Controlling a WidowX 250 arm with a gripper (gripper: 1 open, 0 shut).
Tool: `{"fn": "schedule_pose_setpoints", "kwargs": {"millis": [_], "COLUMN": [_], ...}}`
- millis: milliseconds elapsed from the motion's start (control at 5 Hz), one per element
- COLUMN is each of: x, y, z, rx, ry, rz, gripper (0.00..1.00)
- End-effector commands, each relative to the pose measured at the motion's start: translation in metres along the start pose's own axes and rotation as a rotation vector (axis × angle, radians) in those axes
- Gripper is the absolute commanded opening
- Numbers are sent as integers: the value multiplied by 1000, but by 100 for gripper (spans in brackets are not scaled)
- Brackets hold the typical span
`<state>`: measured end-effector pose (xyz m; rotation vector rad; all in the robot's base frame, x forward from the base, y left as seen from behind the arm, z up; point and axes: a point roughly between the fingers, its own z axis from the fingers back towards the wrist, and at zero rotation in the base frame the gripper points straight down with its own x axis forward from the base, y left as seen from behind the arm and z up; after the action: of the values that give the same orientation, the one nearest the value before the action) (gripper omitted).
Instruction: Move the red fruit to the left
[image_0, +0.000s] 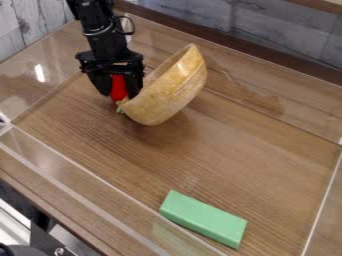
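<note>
- Nearest, at the lower right of the frame, the flat green rectangular block (203, 218) lies on the wooden table (134, 190), well apart from the rest.
- Farther off, left of the upper centre, the wooden bowl (171, 88) is tilted, its long shape running from lower left to upper right.
- The red fruit (119, 88) sits just beside the bowl's left side, below the gripper. Its red part looks taller than wide, so its long axis seems to run roughly up and down the frame; the leafy end is too small to make out, so which way it points I cannot tell.
- The black gripper (116, 76) is right at the fruit, coming from the upper left. Its fingers overlap the fruit; how far they are parted, and whether they grip it, I cannot tell.
- The likely trouble is the bowl: crowding the fruit, it could be nudged or dragged by a finger. A shallow grip on the glossy, rounded skin could let the fruit slip.
</note>
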<state>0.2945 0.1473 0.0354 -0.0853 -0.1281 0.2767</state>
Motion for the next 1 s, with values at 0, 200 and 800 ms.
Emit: {"fn": "schedule_pose_setpoints", "kwargs": {"millis": [0,200,800], "x": [8,8,11], "y": [8,9,13], "z": [11,11,18], "rx": [10,8,6], "ry": [-40,-39,-52], "rz": [5,3,6], "gripper": [0,0,0]}}
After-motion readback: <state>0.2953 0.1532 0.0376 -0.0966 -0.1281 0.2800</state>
